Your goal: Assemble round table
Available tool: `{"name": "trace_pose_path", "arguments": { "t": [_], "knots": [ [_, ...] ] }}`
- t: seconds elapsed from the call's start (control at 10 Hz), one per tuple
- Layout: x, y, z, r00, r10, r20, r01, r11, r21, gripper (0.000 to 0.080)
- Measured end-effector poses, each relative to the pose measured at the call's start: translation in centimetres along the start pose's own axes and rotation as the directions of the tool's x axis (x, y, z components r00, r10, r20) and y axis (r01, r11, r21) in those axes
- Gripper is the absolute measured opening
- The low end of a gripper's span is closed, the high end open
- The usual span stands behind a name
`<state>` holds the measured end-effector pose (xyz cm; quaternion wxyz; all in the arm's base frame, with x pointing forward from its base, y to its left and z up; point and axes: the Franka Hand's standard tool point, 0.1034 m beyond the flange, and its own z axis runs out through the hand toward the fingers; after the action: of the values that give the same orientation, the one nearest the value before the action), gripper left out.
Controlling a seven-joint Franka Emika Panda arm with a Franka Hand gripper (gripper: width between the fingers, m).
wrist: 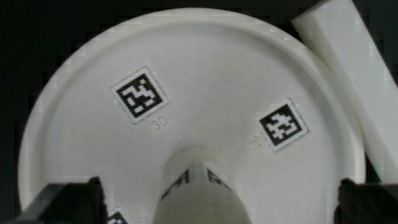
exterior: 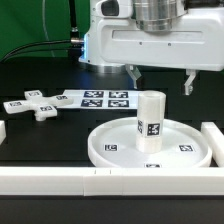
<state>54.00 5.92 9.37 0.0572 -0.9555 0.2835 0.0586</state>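
Note:
The large rimmed disc [exterior: 110, 150] lies flat on the black table. The short thick cylinder [exterior: 150, 120] stands upright on its centre, with a tag facing the camera. My gripper [exterior: 161, 82] hangs open just above the cylinder, one finger on each side of it and neither touching it. In the wrist view the disc [wrist: 178, 80] fills the picture and the cylinder's top [wrist: 222, 190] sits between my dark fingers [wrist: 71, 200]; the gripper [wrist: 217, 208] is open around it. The small cross-shaped piece [exterior: 32, 105] lies on the table at the exterior view's left.
The marker board [exterior: 95, 98] lies behind the disc. A long white bar [exterior: 60, 180] runs along the front, and another [exterior: 213, 140] stands at the exterior view's right, also seen in the wrist view [wrist: 347, 30]. A short white bar end [exterior: 2, 130] sits at the left edge.

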Motion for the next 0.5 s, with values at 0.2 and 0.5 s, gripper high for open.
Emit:
{"name": "trace_pose_path", "arguments": {
  "t": [0.2, 0.5],
  "knots": [
    [0.2, 0.3, 0.8, 0.984, -0.176, -0.009, 0.176, 0.984, -0.010, 0.0648],
    [0.5, 2.7, 0.6, 0.828, -0.561, -0.004, 0.560, 0.828, -0.039, 0.0648]
  ]
}}
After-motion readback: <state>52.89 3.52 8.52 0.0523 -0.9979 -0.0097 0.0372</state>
